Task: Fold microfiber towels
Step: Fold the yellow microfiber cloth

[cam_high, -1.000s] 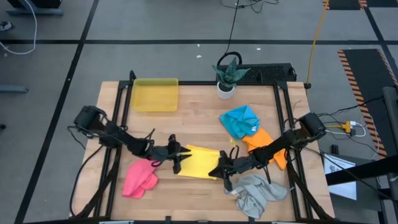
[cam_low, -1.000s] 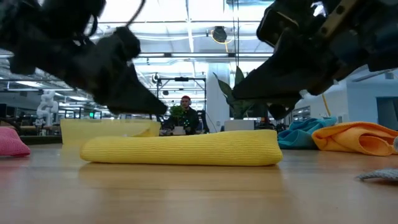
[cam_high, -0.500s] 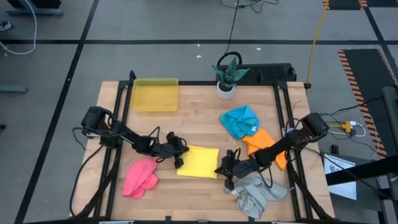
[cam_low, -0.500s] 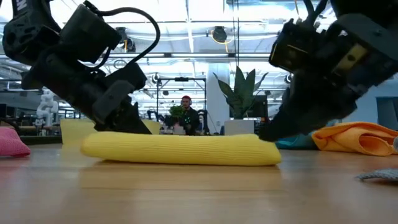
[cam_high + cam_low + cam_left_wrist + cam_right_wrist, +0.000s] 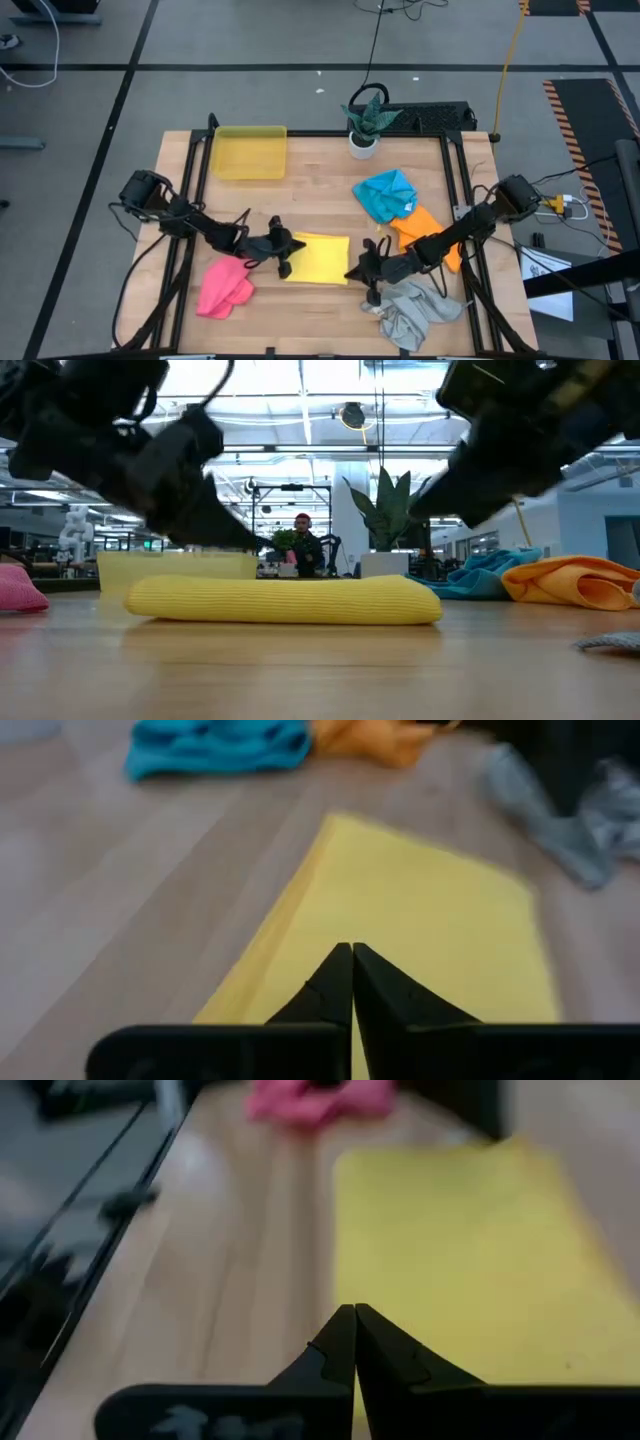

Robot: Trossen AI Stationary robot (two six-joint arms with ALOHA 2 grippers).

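On the wooden worktop (image 5: 310, 180), a translucent yellow plastic tray (image 5: 249, 152) and a potted plant (image 5: 366, 122) stand along the far edge. The crumpled pink towel (image 5: 224, 285) lies near the left front, with the blue towel (image 5: 386, 194), orange towel (image 5: 424, 230) and grey towel (image 5: 413, 310) heaped to the right. The folded yellow microfiber towel (image 5: 317, 258) lies flat in the middle. The left tool (image 5: 284, 255) hangs over its left edge, the right tool (image 5: 362, 274) over its right edge; both have fingers pressed together, holding nothing.
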